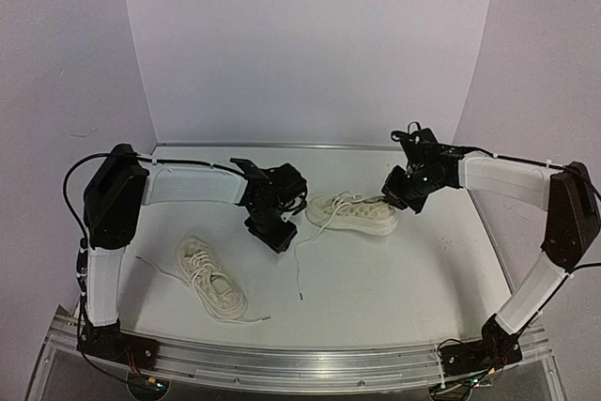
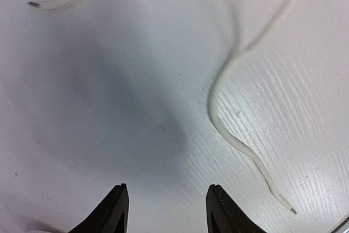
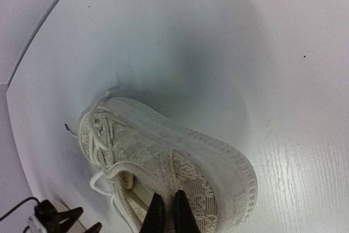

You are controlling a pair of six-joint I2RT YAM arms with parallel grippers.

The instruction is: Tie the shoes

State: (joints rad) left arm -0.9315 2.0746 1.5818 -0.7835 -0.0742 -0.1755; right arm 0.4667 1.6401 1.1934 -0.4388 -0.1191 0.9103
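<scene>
Left fingers (image 2: pixel 115 211): spread, nothing between them, hovering just above the tabletop (image 1: pixel 404 279).
Loose lace (image 2: pixel 229 135): lies on the tabletop ahead of the left fingers and off to one side, curving, its tip nearest them.
Second lace end (image 2: pixel 57 2): farther ahead of the left fingers, on the other side.
Right fingers (image 3: pixel 185 216): slightly apart at the heel collar of the far shoe (image 3: pixel 180 162); whether fabric is caught between them cannot be told.
Far shoe: on its sole, toe pointing away from the right fingers, heel under them.
Near shoe (image 1: pixel 211 274): well apart from both pairs of fingers, laces trailing loose.
</scene>
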